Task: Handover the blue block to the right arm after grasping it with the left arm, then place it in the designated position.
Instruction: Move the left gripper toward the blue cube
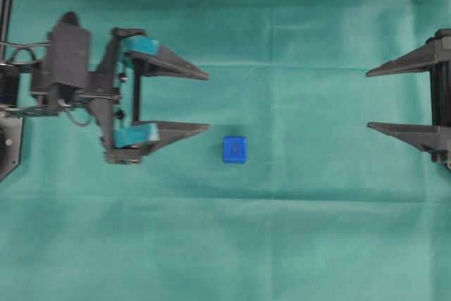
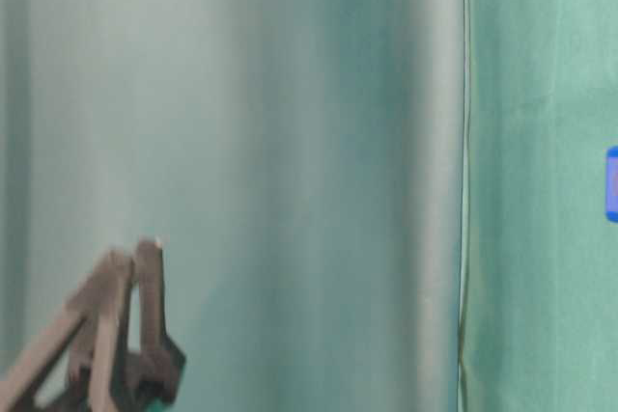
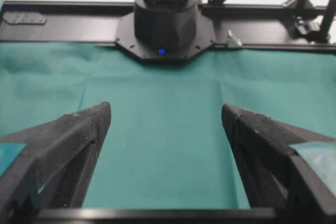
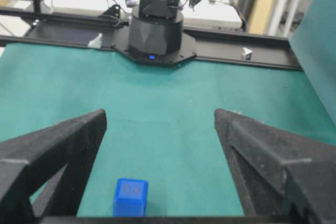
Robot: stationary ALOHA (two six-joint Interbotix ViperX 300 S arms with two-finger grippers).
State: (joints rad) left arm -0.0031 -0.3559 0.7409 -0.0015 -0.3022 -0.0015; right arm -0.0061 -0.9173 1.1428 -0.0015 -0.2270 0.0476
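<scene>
Left arm [image 1: 67,68]: it reached in from the left edge of the counter.
Left end effector [image 1: 208,101]: its two teal-banded fingers stood wide apart and held nothing.
Green cloth [image 1: 225,244]: it covered the counter.
Blue block [image 1: 235,149]: it sat on the cloth near the middle of the counter, just past the tip of one left finger and not touching it.
Right end effector [image 1: 367,99]: by the right edge, its black fingers were spread wide and empty, well apart from the block.
</scene>
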